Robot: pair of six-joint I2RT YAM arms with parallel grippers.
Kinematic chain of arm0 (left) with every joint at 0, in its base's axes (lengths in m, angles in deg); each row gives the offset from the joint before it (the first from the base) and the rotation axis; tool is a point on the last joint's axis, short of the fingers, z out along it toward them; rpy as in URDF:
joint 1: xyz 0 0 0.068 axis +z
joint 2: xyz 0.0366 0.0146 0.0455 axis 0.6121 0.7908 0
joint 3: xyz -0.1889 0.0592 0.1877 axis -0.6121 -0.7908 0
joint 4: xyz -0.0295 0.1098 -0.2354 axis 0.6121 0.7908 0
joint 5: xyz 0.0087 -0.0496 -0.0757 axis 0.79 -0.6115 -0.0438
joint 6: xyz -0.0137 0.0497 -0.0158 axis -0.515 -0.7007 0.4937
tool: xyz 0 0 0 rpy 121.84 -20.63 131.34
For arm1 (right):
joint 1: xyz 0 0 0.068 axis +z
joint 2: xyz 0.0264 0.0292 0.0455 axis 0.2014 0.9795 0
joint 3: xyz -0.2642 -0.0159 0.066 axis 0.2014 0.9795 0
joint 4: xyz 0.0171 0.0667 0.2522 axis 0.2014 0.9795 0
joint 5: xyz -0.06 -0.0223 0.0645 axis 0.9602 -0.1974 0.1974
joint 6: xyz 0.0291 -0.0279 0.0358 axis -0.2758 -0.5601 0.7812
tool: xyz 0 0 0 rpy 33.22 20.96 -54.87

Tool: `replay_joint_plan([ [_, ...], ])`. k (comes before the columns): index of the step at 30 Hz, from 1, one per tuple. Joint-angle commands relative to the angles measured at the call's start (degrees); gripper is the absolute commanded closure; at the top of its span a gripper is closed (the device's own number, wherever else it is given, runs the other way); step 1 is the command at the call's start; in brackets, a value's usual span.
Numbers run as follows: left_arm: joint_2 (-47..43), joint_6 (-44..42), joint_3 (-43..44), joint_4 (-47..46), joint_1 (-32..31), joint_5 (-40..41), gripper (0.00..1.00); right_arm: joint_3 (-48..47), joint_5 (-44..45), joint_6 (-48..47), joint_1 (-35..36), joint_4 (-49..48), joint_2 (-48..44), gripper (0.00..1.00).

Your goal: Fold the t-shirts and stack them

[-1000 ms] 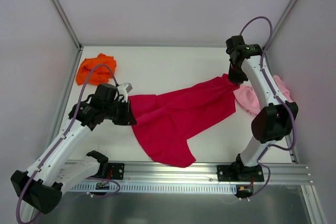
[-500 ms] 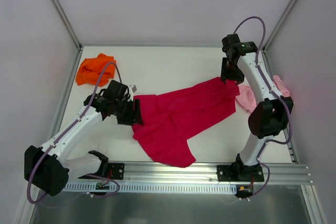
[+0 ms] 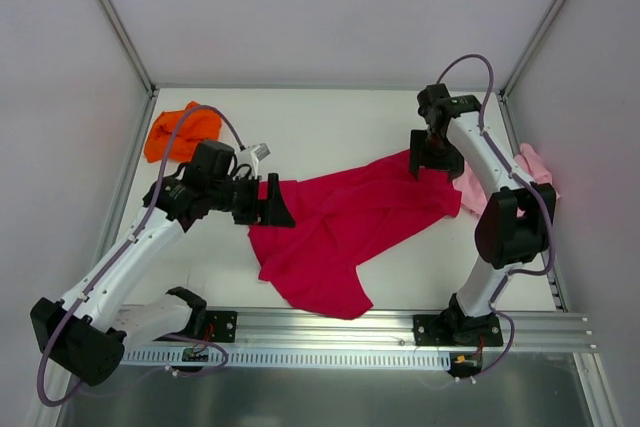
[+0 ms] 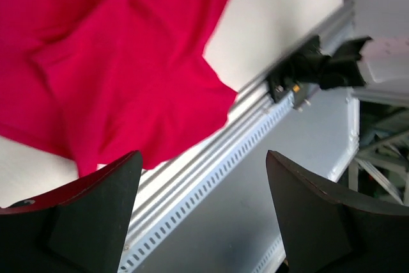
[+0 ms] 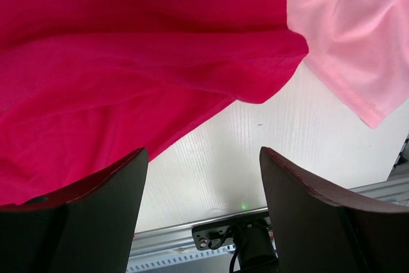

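Observation:
The crimson red t-shirt (image 3: 340,227) lies loosely spread and creased across the middle of the table, also filling the left wrist view (image 4: 108,62) and the right wrist view (image 5: 128,62). My left gripper (image 3: 278,204) hovers at its left edge, open, with nothing between its fingers (image 4: 77,222). My right gripper (image 3: 430,162) hangs over the shirt's far right corner, open and empty (image 5: 201,171). The orange t-shirt (image 3: 180,132) sits bunched at the far left. The pale pink t-shirt (image 3: 530,162) lies at the right, partly behind my right arm, its edge touching the red one (image 5: 345,30).
A slotted metal rail (image 3: 330,332) carrying both arm bases runs along the near edge (image 4: 255,132). White walls with metal corner posts (image 3: 115,22) enclose the table on three sides.
Both grippers went from shut on the red shirt's ends to open, letting it go. The left gripper moved right, the right gripper moved slightly left, and the shirt slackened on the table.

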Motion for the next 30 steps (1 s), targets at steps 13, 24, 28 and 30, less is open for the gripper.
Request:
replay_joint_plan([
  [13, 0.84, 0.42, -12.88, 2.33, -3.99, -7.58, 0.25, 3.69, -6.97, 0.99, 5.73, 0.29, -4.37, 0.27],
  [24, 4.7, 6.31, -19.92, -6.57, -9.35, -7.6, 0.24, -0.61, -7.15, 0.81, 8.1, 2.13, -0.16, 0.27],
  [28, 6.37, 7.98, -19.31, -5.08, -11.02, 0.22, 0.26, -4.47, -6.89, 0.82, 8.37, 3.18, 0.81, 0.27],
  [30, 6.37, 9.21, -18.26, -3.5, -11.9, 5.04, 0.26, -5.27, -6.8, 0.64, 8.37, 3.45, 1.25, 0.28],
])
